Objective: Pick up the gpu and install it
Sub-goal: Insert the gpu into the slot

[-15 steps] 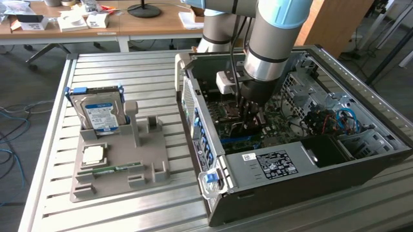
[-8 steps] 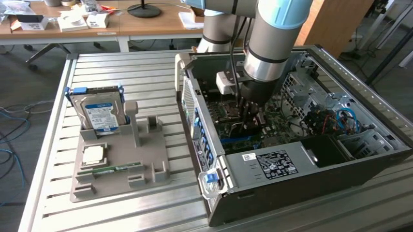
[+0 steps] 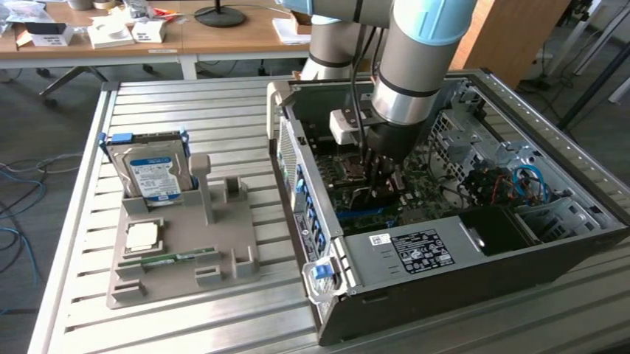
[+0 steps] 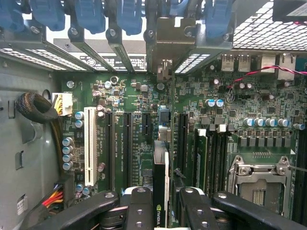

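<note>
Seating the gpu point(image 4: 160, 175), clamped edge-on in the gripper point(image 4: 164, 211), likely demands holding it square and pressing straight into the motherboard point(image 4: 240, 96).

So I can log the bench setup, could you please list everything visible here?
table: one, slatted metal, foreground of the exterior view
case: one, black and grey, open, on the table, exterior view's right
motherboard: one, green, inside the case
gpu: one, black, held edge-on over the motherboard
holder: one, grey, on the table, exterior view's left
hard drive: one, silver, blue-white label, upright on the holder
square chip: one, silver, flat on the holder
memory stick: one, green, flat on the holder
desk: at least one, wooden, behind the table
arm: one, grey and blue, reaching into the case
hand: one, black, shut on the gpu
</note>
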`<action>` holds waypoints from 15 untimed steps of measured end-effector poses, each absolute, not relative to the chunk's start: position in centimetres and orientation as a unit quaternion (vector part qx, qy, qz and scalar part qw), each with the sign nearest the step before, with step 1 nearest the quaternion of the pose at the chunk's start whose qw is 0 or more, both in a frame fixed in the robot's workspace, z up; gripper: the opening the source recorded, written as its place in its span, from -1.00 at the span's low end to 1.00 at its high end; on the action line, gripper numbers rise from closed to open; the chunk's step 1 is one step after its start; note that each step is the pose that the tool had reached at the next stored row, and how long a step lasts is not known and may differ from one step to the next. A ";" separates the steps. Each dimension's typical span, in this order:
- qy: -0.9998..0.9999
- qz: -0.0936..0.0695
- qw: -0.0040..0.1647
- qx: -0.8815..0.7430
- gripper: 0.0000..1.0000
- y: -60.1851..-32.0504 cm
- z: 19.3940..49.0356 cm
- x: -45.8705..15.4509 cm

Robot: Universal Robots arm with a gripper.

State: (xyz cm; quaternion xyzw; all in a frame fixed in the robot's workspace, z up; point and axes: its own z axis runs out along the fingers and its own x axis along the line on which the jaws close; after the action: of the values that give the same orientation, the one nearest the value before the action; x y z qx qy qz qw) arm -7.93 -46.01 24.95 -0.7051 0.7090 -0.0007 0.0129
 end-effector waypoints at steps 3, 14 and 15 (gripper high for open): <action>0.709 -0.001 0.013 -0.705 -0.47 -46.0 24.9 -7.9; 0.709 -0.001 0.013 -0.705 -0.47 -46.0 24.8 -7.9; 0.709 -0.001 0.013 -0.705 -0.47 -46.0 24.8 -7.9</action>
State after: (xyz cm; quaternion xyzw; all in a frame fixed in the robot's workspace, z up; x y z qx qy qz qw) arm -7.94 -46.01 24.81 -0.7051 0.7090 -0.0007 0.0129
